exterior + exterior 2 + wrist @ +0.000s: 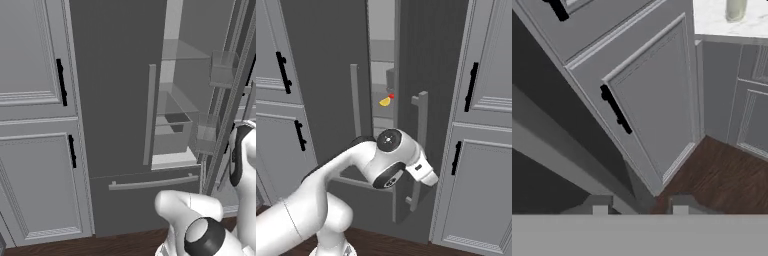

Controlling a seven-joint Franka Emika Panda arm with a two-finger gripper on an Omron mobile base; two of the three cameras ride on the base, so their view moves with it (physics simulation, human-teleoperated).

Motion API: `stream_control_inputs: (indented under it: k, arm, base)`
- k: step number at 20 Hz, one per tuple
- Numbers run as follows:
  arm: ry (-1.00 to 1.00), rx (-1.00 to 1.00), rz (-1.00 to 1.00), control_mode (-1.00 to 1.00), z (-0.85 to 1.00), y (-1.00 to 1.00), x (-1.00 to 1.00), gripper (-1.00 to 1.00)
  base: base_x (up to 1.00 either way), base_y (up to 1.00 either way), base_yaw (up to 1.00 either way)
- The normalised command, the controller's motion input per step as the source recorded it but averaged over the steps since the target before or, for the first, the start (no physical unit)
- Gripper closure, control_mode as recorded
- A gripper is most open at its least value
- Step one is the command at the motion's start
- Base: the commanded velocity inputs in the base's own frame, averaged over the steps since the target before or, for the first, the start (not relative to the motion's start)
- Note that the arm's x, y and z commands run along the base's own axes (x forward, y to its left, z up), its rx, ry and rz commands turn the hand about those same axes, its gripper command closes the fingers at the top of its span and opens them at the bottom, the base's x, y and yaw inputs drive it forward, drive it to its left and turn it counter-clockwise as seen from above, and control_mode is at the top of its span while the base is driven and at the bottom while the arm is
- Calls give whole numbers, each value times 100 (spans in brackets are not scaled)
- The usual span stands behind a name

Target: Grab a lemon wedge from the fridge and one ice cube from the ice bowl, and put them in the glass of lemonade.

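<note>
one fridge (120, 100) door ajar, narrow gap before lemon wedge (385, 102)

Dark grey fridge (117, 90), yellow lemon wedge (385, 102)

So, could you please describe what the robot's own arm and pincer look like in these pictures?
The arm is made of smooth, rounded, glossy white segments. Its joints are dark: a round black cap with a small pale centre and a dark band between the shells. No loose cables show. The pincer ends in two small, blocky, dark grey finger tips.
</note>
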Motion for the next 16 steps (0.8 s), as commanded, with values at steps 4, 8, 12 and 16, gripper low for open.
stream_control_inputs:
  k: [4,8,12,16]
  arm:
    - [0,-1,0,-100,98,34,-71,-100]
    - [1,-7,10,-100,82,84,-59,-100]
    - [13,-13,27,-100,62,100,-20,-100]
    - [16,-19,28,-100,20,100,16,-100]
  base:
    - [0,0,0]
    - [0,0,0]
    - [0,0,0]
    - [0,0,0]
